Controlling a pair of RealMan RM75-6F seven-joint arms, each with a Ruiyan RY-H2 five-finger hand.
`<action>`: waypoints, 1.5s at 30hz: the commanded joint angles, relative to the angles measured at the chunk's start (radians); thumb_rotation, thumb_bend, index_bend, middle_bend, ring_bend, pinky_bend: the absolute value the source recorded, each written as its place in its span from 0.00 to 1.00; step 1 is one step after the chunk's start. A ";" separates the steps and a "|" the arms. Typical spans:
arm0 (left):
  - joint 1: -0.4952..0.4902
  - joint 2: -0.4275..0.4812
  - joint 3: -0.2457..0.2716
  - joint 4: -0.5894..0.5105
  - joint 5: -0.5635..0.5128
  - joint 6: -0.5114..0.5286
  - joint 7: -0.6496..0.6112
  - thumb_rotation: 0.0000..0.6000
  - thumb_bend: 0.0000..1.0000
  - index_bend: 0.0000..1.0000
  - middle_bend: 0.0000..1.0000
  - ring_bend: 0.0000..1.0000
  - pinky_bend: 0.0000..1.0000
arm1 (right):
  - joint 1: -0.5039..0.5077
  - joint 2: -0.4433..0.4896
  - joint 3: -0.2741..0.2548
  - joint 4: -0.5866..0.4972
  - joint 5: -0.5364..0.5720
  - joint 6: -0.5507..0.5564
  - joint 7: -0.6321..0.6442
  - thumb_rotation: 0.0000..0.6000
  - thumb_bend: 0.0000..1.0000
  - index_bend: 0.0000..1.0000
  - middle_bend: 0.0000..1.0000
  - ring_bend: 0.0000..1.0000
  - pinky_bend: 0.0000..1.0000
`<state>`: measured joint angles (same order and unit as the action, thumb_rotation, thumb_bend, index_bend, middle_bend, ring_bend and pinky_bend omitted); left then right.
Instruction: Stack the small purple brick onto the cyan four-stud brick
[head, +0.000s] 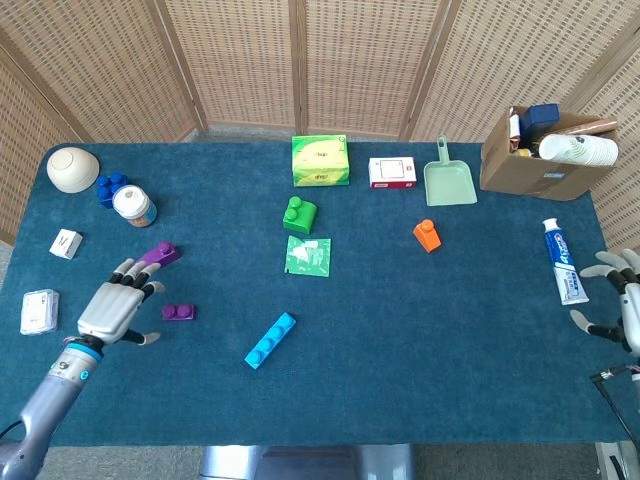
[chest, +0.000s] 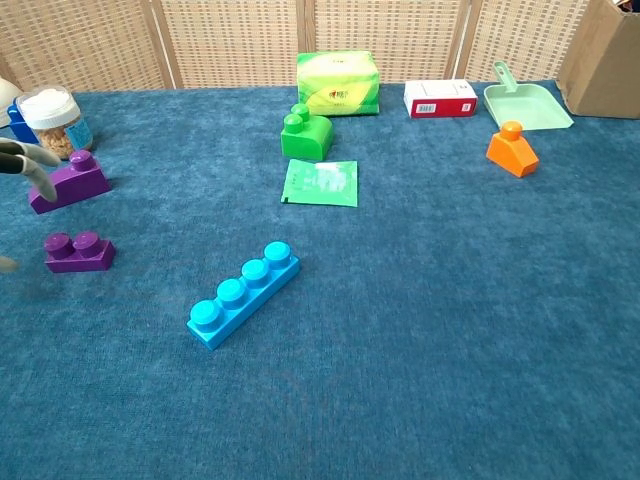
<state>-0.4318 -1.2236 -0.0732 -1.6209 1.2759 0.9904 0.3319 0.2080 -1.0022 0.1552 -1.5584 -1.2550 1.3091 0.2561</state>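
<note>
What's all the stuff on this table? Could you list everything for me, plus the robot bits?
Small purple brick: 1, purple, left front.
Sloped purple brick: 1, purple, behind it.
Cyan four-stud brick: 1, cyan, centre front.
Green brick: 1, green, centre.
Green packet: 1, before green brick.
Orange brick: 1, right of centre.
Tissue pack: 1, yellow-green, back.
Small box: 1, red-white, back.
Dustpan: 1, pale green.
Cardboard box: 1, brown, back right.
Toothpaste: 1, right edge.
Bowl: 1, cream, back left.
Jar: 1, white-lidded.
Left hand: open, beside small purple brick.
Right hand: open, right edge.
</note>
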 joint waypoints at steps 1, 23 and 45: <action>-0.015 -0.019 -0.001 0.020 -0.014 -0.019 -0.005 0.81 0.11 0.28 0.10 0.00 0.00 | -0.004 0.000 0.002 -0.002 0.002 0.000 -0.002 1.00 0.19 0.35 0.19 0.07 0.11; -0.099 -0.105 0.003 0.125 -0.066 -0.112 -0.047 0.81 0.18 0.33 0.11 0.00 0.00 | -0.035 0.012 0.021 -0.024 0.014 0.011 -0.016 1.00 0.19 0.35 0.19 0.06 0.11; -0.127 -0.124 0.018 0.147 -0.075 -0.123 -0.075 0.79 0.28 0.40 0.13 0.00 0.00 | -0.061 0.020 0.032 -0.029 0.014 0.022 -0.002 1.00 0.19 0.35 0.19 0.04 0.11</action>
<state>-0.5587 -1.3473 -0.0556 -1.4735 1.2011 0.8673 0.2567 0.1475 -0.9821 0.1872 -1.5874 -1.2411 1.3313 0.2544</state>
